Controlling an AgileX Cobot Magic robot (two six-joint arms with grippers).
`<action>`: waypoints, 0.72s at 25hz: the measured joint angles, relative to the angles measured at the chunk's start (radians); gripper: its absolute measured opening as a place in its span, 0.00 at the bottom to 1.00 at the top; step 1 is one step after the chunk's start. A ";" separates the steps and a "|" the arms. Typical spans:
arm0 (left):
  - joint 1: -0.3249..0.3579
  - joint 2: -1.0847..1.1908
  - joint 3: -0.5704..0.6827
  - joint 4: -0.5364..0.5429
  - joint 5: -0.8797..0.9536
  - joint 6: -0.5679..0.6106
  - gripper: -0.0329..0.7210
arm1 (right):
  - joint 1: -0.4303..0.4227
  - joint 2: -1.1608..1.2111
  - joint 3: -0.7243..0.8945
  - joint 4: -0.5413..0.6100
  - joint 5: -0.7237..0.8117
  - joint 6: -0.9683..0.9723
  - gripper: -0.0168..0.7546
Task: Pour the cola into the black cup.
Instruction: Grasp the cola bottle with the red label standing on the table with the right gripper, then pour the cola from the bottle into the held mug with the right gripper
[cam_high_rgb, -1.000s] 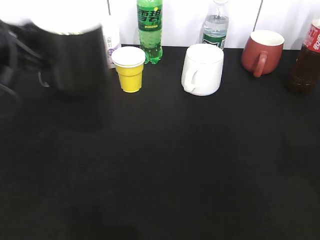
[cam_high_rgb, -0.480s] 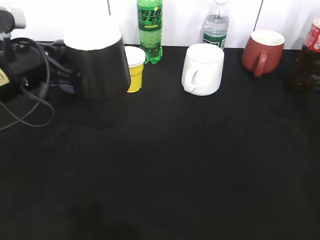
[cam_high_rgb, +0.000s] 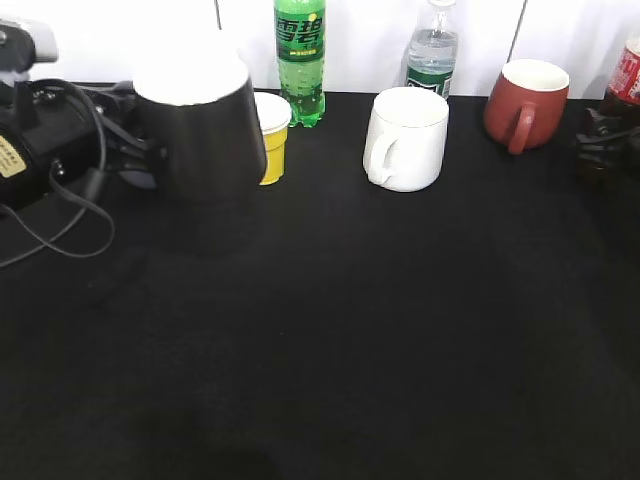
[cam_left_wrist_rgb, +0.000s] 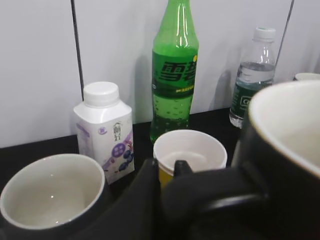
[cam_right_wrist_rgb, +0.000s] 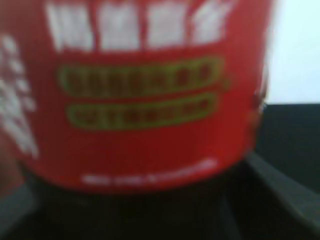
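the black cup (cam_high_rgb: 200, 125) sits upper left of the exterior view, its handle clamped in the left gripper (cam_left_wrist_rgb: 200, 192); to do this well, i judge it should stay upright and be set down in open table before any pouring. the cola (cam_high_rgb: 618, 110) stands at the far right edge, and the right gripper (cam_high_rgb: 600, 148) reaches its lower body, though i cannot tell whether its jaws have closed.

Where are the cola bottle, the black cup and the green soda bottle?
cola bottle (cam_right_wrist_rgb: 140, 100), right wrist view, on its red label.
black cup (cam_high_rgb: 205, 140), exterior view, on its dark side wall.
green soda bottle (cam_left_wrist_rgb: 174, 75), left wrist view, on its green label.
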 joint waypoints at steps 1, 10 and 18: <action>0.000 0.000 0.000 0.015 0.000 0.000 0.12 | 0.000 0.011 -0.003 -0.004 -0.026 0.000 0.73; 0.000 0.000 0.000 0.160 0.001 -0.042 0.12 | 0.022 -0.177 0.203 -0.105 -0.061 -0.033 0.52; -0.032 0.000 0.000 0.387 0.000 -0.100 0.12 | 0.465 -0.491 0.303 -0.126 0.195 -0.364 0.52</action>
